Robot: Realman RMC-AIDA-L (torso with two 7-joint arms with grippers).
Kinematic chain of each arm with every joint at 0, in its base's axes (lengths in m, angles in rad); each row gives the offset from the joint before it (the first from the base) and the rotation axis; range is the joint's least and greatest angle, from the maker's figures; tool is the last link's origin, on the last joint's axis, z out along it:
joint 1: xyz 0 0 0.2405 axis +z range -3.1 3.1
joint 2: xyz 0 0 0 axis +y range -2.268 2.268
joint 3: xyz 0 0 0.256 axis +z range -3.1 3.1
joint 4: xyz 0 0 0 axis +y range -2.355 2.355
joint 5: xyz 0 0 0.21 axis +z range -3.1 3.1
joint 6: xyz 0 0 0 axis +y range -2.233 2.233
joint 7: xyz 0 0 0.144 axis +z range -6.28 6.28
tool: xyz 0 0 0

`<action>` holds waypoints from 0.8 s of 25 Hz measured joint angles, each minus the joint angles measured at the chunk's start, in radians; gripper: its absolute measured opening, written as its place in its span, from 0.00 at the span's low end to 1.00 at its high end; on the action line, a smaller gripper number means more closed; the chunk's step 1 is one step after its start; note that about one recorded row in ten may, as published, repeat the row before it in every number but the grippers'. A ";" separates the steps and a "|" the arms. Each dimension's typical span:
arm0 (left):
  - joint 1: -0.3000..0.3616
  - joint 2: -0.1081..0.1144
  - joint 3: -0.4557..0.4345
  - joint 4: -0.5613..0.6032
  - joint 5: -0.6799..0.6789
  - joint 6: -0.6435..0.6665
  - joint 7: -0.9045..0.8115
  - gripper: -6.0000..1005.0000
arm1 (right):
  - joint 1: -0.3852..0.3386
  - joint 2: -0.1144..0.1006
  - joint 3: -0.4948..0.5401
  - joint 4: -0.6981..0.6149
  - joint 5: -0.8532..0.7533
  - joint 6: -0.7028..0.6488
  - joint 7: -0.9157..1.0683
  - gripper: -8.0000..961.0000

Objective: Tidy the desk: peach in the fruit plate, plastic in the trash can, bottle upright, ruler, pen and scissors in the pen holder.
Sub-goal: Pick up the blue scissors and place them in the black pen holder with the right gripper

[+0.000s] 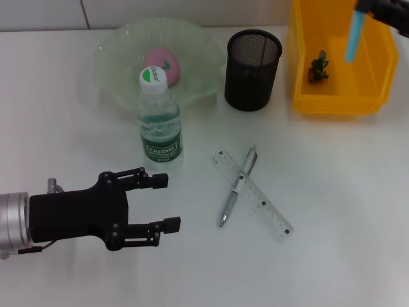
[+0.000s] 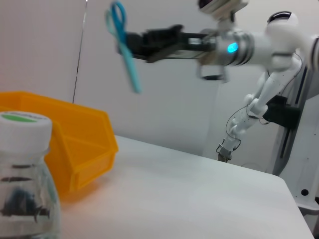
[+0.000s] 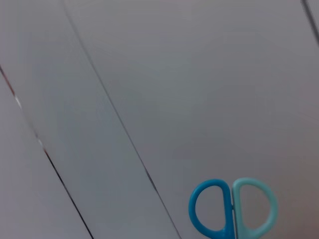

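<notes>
White tabletop (image 1: 332, 256) w/ plain pale wall (image 3: 149, 74) behind. On it: 1 water bottle (image 1: 158, 121) upright, 1 pink peach (image 1: 162, 64) in the clear green fruit plate (image 1: 115, 57), 1 black mesh pen holder (image 1: 253, 62), 1 silver pen (image 1: 238, 185) lying across 1 clear ruler (image 1: 254, 194), 1 orange bin (image 1: 377, 61) w/ a small dark scrap (image 1: 318, 66) inside. Right gripper (image 2: 130, 42) is up above the bin, clamped on 1 pair of blue scissors (image 2: 123, 42), handles uppermost. Left gripper (image 1: 167, 202) is low near the bottle, fingers spread, holding nothing.
</notes>
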 joint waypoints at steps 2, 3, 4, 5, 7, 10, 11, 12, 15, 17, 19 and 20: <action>-0.002 -0.007 0.000 0.000 0.000 -0.001 0.000 0.70 | 0.125 -0.001 0.055 0.278 0.060 0.058 -0.243 0.25; -0.004 -0.009 0.000 0.000 0.000 -0.002 0.001 0.70 | 0.125 -0.001 0.055 0.278 0.060 0.058 -0.243 0.25; -0.005 -0.010 0.000 0.000 0.000 -0.003 0.001 0.70 | 0.165 -0.001 0.073 0.359 0.080 0.078 -0.333 0.25; -0.006 -0.011 0.000 0.000 0.000 -0.003 0.001 0.70 | 0.200 -0.001 0.086 0.435 0.104 0.098 -0.427 0.25; -0.009 -0.012 0.000 -0.005 0.000 -0.005 0.000 0.70 | 0.274 0.004 0.098 0.600 0.200 0.145 -0.659 0.25; -0.010 -0.012 0.000 -0.007 -0.003 -0.006 0.000 0.70 | 0.311 0.006 0.092 0.678 0.255 0.163 -0.764 0.28; -0.010 -0.012 0.000 -0.007 -0.004 -0.006 0.000 0.70 | 0.330 0.007 0.090 0.715 0.270 0.172 -0.805 0.29; -0.010 -0.013 0.000 -0.008 -0.004 -0.006 0.000 0.70 | 0.348 0.007 0.090 0.742 0.278 0.186 -0.838 0.30; -0.009 -0.014 0.000 -0.008 -0.005 -0.005 -0.001 0.70 | 0.379 0.010 0.090 0.787 0.283 0.234 -0.877 0.33; -0.007 -0.015 -0.001 -0.006 -0.005 -0.003 -0.001 0.70 | 0.395 0.012 0.087 0.808 0.282 0.265 -0.893 0.34; -0.005 -0.015 -0.006 -0.005 -0.005 -0.002 -0.001 0.70 | 0.398 0.012 0.087 0.811 0.281 0.267 -0.900 0.36; -0.005 -0.015 -0.007 -0.005 -0.005 -0.001 -0.001 0.70 | 0.399 0.012 0.086 0.815 0.281 0.268 -0.907 0.37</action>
